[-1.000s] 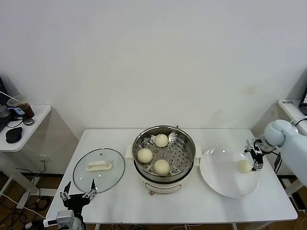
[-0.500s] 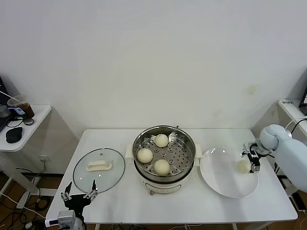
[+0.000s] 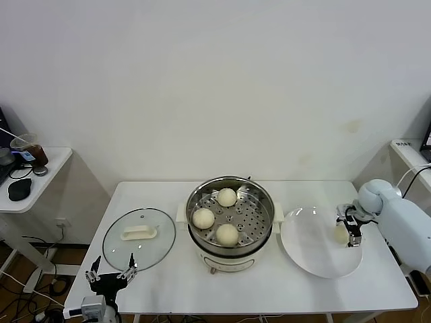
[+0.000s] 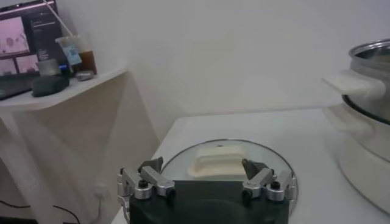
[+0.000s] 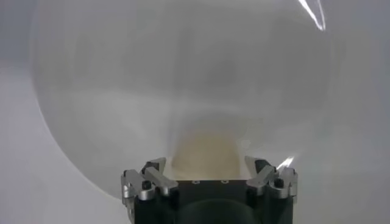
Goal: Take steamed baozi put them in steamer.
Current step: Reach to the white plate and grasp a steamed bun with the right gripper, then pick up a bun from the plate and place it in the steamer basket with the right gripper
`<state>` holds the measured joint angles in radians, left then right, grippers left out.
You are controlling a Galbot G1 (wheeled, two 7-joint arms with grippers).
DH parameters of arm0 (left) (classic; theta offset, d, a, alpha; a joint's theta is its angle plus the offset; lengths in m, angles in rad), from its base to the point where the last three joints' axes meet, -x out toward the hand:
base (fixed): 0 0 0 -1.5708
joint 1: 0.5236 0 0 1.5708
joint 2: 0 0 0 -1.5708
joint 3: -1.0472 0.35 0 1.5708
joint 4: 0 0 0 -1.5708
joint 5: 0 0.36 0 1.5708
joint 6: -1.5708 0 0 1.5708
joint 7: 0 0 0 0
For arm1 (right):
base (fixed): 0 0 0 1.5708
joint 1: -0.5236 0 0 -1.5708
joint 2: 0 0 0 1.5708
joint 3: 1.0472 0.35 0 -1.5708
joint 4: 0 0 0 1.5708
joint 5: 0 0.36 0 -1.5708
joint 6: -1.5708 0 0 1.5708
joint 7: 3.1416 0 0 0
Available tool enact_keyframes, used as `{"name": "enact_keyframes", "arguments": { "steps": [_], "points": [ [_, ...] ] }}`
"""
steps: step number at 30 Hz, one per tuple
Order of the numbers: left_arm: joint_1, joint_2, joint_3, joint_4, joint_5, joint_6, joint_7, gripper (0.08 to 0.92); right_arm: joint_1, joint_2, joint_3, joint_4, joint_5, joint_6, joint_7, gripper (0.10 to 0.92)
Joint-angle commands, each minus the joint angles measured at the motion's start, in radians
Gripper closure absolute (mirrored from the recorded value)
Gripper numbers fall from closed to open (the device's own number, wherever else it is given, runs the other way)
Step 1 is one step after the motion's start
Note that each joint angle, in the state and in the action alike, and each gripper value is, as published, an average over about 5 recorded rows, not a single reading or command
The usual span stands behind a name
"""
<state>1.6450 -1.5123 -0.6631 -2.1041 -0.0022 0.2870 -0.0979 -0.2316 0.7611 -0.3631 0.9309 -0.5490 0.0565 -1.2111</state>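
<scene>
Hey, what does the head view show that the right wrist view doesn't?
Only the head view shows the steamer holding three baozi, the glass lid and the left end effector parked at the table's near left edge. Both views show the right end effector's fingers either side of the last baozi. Both show that bun on the white plate.

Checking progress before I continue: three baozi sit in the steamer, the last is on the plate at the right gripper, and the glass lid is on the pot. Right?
Not quite. The head view shows the glass lid lying on the table left of the steamer, not on it. The rest holds.
</scene>
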Motion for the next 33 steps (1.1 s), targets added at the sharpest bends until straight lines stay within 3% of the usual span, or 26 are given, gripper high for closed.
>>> {"name": "enact_keyframes", "arguments": {
  "steps": [1, 6, 17, 23, 33],
  "points": [
    [0.000, 0.001, 0.001, 0.000, 0.000, 0.001, 0.000, 0.177, -0.004, 0.009, 0.010, -0.016, -0.016, 0.000, -0.007, 0.203],
    [-0.002, 0.000, 0.003, -0.001, 0.001, 0.001, 0.000, 0.177, -0.003, 0.006, 0.012, -0.018, -0.011, -0.007, -0.007, 0.225],
    [-0.015, -0.006, 0.015, 0.002, 0.002, 0.003, -0.001, 0.177, 0.067, -0.022, -0.045, 0.016, 0.067, -0.056, -0.037, 0.526],
    [-0.023, -0.004, 0.020, -0.005, 0.004, 0.001, -0.005, 0.177, 0.239, -0.069, -0.235, 0.114, 0.285, -0.158, -0.071, 0.662],
    [-0.014, 0.012, 0.022, -0.029, 0.013, -0.005, -0.015, 0.177, 0.724, -0.010, -0.680, 0.365, 0.742, -0.365, -0.067, 0.677]
  ]
}}
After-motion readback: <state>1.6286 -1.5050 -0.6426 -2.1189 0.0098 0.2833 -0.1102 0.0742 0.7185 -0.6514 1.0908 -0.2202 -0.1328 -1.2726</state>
